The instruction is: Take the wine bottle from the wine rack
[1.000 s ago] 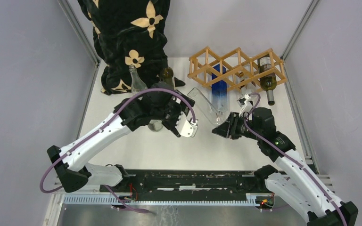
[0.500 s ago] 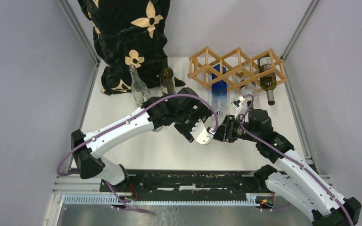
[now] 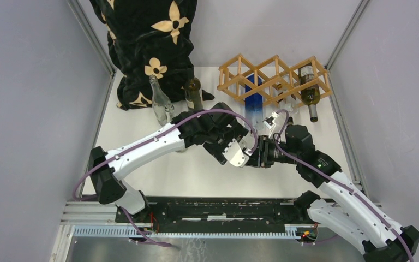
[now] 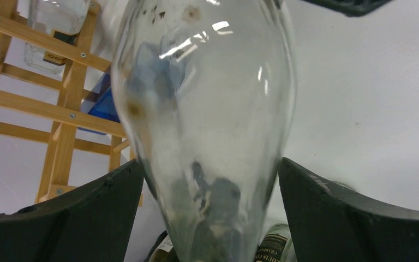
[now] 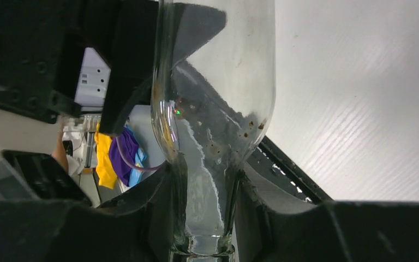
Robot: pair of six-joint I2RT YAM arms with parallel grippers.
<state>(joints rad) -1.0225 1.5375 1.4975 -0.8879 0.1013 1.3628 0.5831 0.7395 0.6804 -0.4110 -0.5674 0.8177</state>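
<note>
A clear glass wine bottle (image 5: 218,82) is off the wooden wine rack (image 3: 240,68) and held in the air in front of it. My right gripper (image 5: 204,202) is shut on its thin neck. My left gripper (image 4: 210,180) is open, one finger on each side of the bottle's wide body (image 4: 207,109), close to the glass. In the top view the two grippers meet, left (image 3: 240,153) and right (image 3: 259,154), and hide the bottle. A blue bottle (image 3: 254,103) and a green bottle (image 3: 309,90) lie in the rack.
A tall clear bottle (image 3: 158,98) and a dark bottle (image 3: 193,93) stand at the back left, beside a black flowered cloth (image 3: 147,43). A labelled bottle (image 4: 275,245) shows below my left fingers. Metal rails edge the table on both sides.
My left arm moved a little right and down to the held clear bottle and set its fingers around the body. My right gripper drew the bottle slightly toward the front.
</note>
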